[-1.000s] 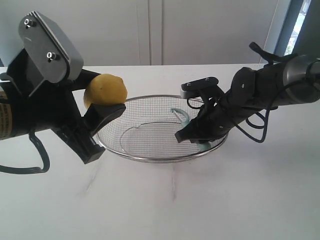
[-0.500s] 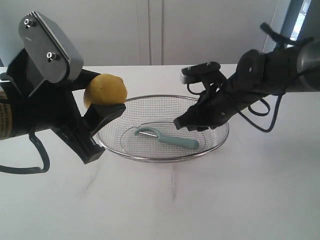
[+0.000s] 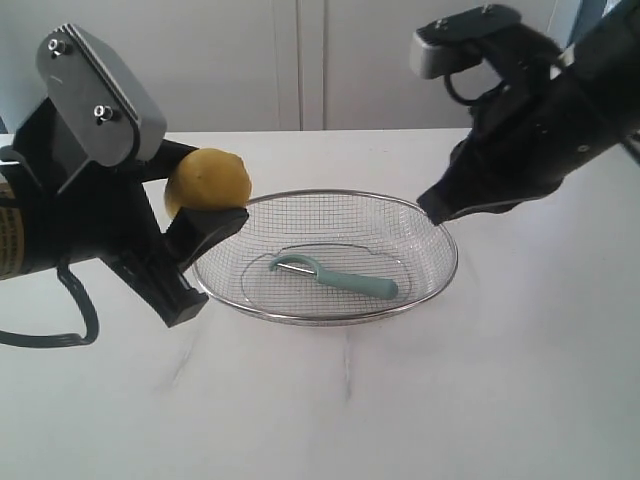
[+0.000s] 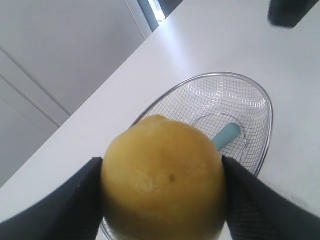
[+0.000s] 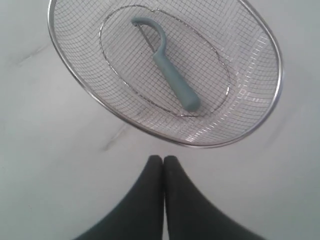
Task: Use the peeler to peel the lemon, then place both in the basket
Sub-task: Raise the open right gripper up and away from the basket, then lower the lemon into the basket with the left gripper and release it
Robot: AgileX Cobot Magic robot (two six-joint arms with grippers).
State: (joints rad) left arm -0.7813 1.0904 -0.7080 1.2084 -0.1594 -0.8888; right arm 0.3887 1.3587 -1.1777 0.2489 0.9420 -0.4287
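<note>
While the left end effector (image 3: 205,200) holds the lemon (image 3: 208,178) in the air near the left end of the basket (image 3: 390,225), the right end effector (image 3: 432,208) hangs raised beside the basket's right rim. Its two dark fingers are pressed tip to tip, with nothing between them.

The left end effector's jaws are spread to the width of the fruit and clamp it from both sides. In the left wrist view the lemon (image 4: 162,180) fills the gap between the black fingers (image 4: 65,205), and the skin on its visible face is yellow and unbroken. The lemon sits higher than the basket's rim and touches neither the mesh nor the bench (image 3: 450,400).

The peeler (image 3: 335,278) lies flat on the basket's oval floor, apart from both arms. In the exterior view its hooked head points left and its pale teal handle runs to the right. The right wrist view shows the same tool (image 5: 167,75) lying across the middle of the mesh, with the closed fingertips (image 5: 156,167) over bare white bench just outside the steel rim. The basket rests on the bench between the two arms.
</note>
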